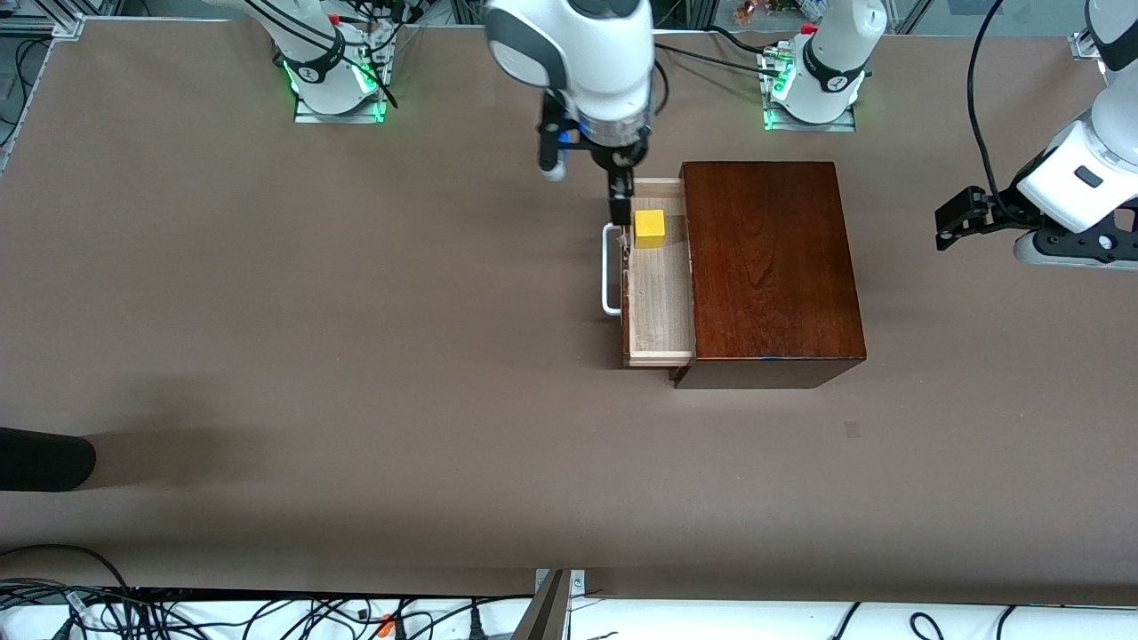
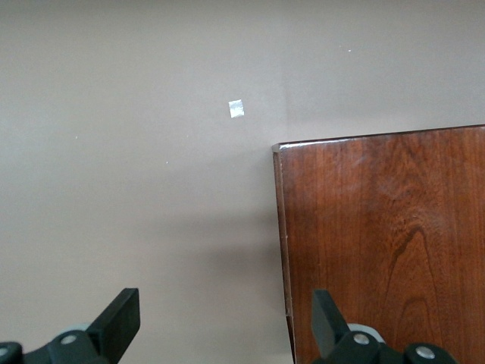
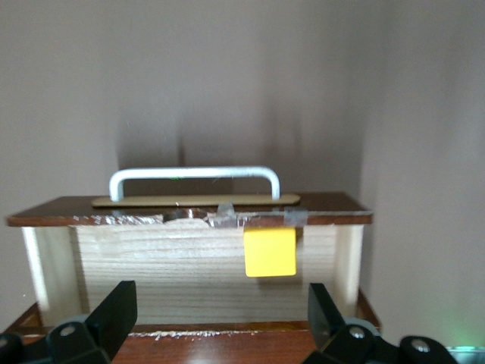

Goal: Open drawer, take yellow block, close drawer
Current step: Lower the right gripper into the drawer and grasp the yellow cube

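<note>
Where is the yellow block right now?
The yellow block lies in the open drawer, at the end farther from the front camera, just under the open right gripper.

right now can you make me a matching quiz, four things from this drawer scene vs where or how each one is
Things:
1. yellow block
2. drawer
3. right gripper
4. left gripper

States:
A. open, hanging over the pulled-out drawer, by the block
B. slid out of the dark wooden box, white handle facing the right arm's end
C. lying in the pale tray, at the end farther from the front camera
D. open, waiting off the box at the left arm's end

Pairs: 1-C, 2-B, 3-A, 4-D
</note>
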You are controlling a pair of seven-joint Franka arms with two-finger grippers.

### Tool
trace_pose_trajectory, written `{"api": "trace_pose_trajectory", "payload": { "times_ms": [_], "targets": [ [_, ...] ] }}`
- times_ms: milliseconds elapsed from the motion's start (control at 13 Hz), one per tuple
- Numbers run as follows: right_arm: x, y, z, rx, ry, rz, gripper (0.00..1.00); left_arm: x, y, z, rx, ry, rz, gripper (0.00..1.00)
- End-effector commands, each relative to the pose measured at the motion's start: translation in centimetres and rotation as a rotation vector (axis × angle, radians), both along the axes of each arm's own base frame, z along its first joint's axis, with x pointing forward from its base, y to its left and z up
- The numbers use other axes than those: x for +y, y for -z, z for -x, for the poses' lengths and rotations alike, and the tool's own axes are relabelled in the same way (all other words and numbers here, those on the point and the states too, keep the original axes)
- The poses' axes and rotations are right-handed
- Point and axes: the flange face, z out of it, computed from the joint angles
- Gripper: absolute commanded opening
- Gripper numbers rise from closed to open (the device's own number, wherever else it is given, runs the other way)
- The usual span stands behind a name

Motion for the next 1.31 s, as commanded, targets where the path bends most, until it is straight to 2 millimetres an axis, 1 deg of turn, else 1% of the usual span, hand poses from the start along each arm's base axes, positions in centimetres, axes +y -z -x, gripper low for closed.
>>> {"api": "trace_pose_trajectory", "payload": {
  "times_ms": [0,77,154,231,308,385,538,615,769,846,923,1077,1154,1231],
  "targets": [
    [2.1,2.5,-0.3,-0.038,0.040,-0.001,1.00,1.0,-0.2,0.5,0.012,0.000,0.012,1.00],
    [2.6,3.6,-0.2,-0.043,0.037,-0.004,1.00,1.4,-0.1,0.4,0.013,-0.026,0.013,1.00],
    [2.8,4.5,-0.3,-0.040,0.036,-0.008,1.00,1.2,-0.1,0.4,0.018,-0.034,0.013,1.00],
    [2.9,5.5,-0.4,-0.036,0.036,-0.007,1.00,1.6,0.2,0.8,0.046,-0.047,0.019,1.00],
    [3.1,6.4,-0.6,-0.034,0.038,-0.009,1.00,2.0,-0.4,0.3,0.031,-0.049,0.019,1.00],
    [3.0,7.2,-1.0,-0.035,0.042,-0.009,1.00,1.4,-0.4,-0.4,0.029,-0.046,0.017,1.00],
    [3.2,8.7,-1.1,-0.029,0.042,-0.011,1.00,0.8,-0.4,-0.1,0.044,-0.057,0.016,1.00],
    [3.3,9.2,-1.0,-0.025,0.040,-0.007,1.00,1.0,-0.4,-0.1,0.045,-0.058,0.016,1.00],
    [3.6,10.4,-0.6,-0.013,0.034,0.003,1.00,0.6,-0.6,0.0,0.042,-0.058,0.016,1.00],
    [4.0,10.9,-0.1,-0.009,0.025,0.009,1.00,0.5,-0.6,-0.1,0.040,-0.084,0.016,1.00],
    [4.0,11.5,0.0,-0.004,0.023,0.015,1.00,0.3,-0.7,0.0,0.045,-0.133,0.016,1.00],
    [4.1,11.9,0.1,0.002,0.022,0.017,1.00,-1.2,-0.6,0.5,0.079,-0.159,0.006,1.00],
    [4.1,12.0,0.1,0.004,0.021,0.018,1.00,-1.1,-0.7,0.5,0.079,-0.149,0.003,1.00],
    [4.2,12.2,0.2,0.006,0.019,0.020,1.00,-0.6,-0.5,0.4,0.083,-0.155,0.010,1.00]
  ]
}}
